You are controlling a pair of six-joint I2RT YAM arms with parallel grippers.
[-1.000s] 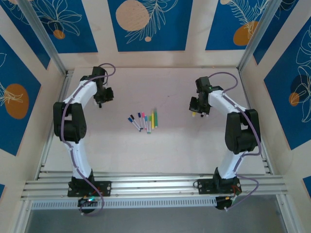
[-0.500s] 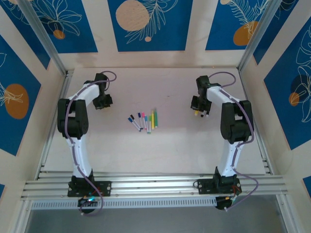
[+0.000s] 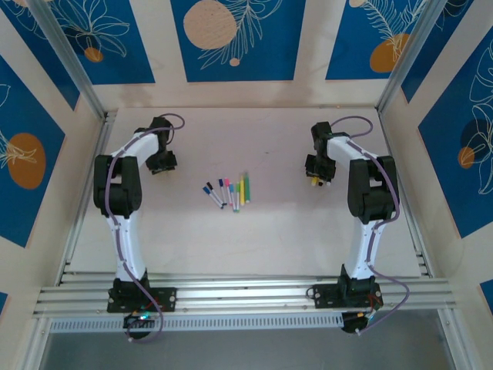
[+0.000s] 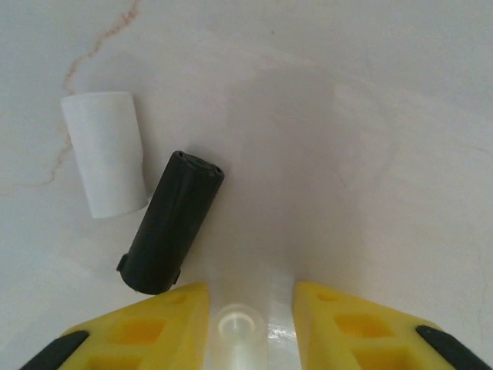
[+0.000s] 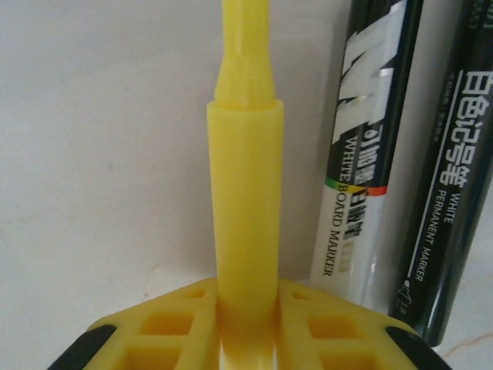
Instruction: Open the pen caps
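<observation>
Right arm (image 3: 368, 193) bent low, right pincer (image 5: 246, 297) clenched on yellow pen (image 5: 245, 193), left pincer (image 4: 250, 308) straddling clear cap (image 4: 241, 330), grip unclear

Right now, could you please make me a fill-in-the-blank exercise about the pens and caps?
1. The pen in the right gripper is ___.
2. The cap beside the white cap is ___.
3. Next to that pen lie ___ markers.
Missing words: yellow; black; two.
</observation>
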